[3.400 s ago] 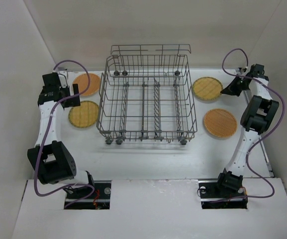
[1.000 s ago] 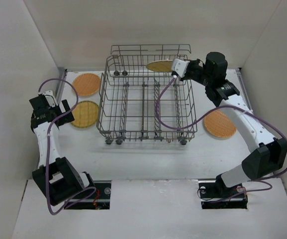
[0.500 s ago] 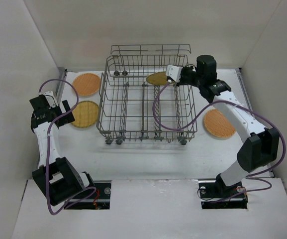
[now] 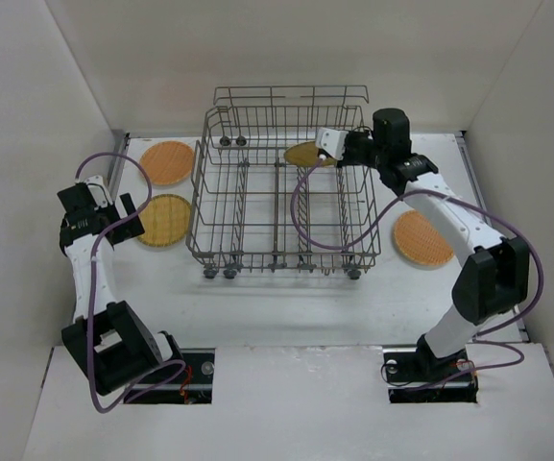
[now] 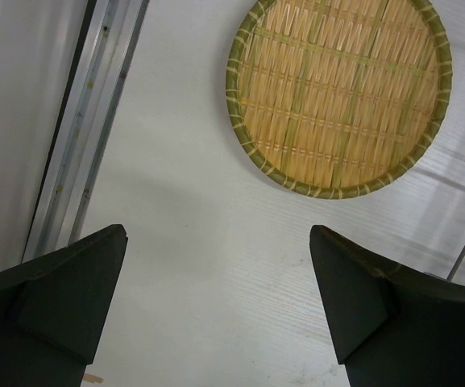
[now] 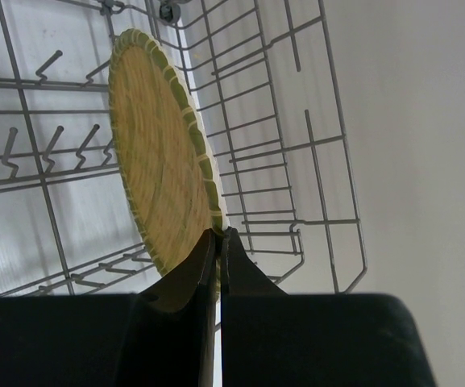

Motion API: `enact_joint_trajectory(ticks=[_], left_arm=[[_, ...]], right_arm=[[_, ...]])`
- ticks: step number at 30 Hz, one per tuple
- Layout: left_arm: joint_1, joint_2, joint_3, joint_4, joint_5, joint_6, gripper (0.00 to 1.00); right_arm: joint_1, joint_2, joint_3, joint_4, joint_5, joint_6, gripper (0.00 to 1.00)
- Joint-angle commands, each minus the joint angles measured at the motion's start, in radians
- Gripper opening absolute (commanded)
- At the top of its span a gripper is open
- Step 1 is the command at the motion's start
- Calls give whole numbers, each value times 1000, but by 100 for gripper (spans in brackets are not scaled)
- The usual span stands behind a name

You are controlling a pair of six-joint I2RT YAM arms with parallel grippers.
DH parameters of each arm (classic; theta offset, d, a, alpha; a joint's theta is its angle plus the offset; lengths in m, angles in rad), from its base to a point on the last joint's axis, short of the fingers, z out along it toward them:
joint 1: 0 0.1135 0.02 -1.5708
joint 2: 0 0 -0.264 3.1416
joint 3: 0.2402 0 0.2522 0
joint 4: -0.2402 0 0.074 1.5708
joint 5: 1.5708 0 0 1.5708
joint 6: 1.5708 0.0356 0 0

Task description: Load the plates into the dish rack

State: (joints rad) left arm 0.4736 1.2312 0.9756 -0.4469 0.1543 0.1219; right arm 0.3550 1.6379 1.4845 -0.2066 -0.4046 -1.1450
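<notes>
Plate (image 6: 159, 161) is hanging tilted over the back right part of the dish rack (image 4: 281, 252), its rim pinched tight in the right gripper (image 6: 218, 234). The arm should be lowering it slowly, turning the disc upright and lining it up between two tines (image 6: 51, 60) before letting go. Left gripper (image 5: 217, 242) is hovering spread wide, left of the dish rack, near another plate (image 5: 338, 97).

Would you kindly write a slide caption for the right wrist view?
Right pincer grips a woven plate by its rim over the dish rack.

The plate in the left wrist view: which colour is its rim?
Olive green; the plate itself is woven tan. The left wrist view shows it best.
</notes>
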Motion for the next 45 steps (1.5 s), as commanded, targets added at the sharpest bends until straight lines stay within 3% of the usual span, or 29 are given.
enact_joint_trajectory(ticks=[1, 25, 45], left_arm=[[10, 13, 43, -1, 14, -2, 100], [3, 88, 92, 30, 14, 2, 100], [27, 100, 107, 31, 25, 16, 100]], right_arm=[[6, 2, 54, 122, 19, -19, 0], [5, 72, 140, 135, 73, 13, 0], [49, 36, -102, 90, 53, 27, 0]])
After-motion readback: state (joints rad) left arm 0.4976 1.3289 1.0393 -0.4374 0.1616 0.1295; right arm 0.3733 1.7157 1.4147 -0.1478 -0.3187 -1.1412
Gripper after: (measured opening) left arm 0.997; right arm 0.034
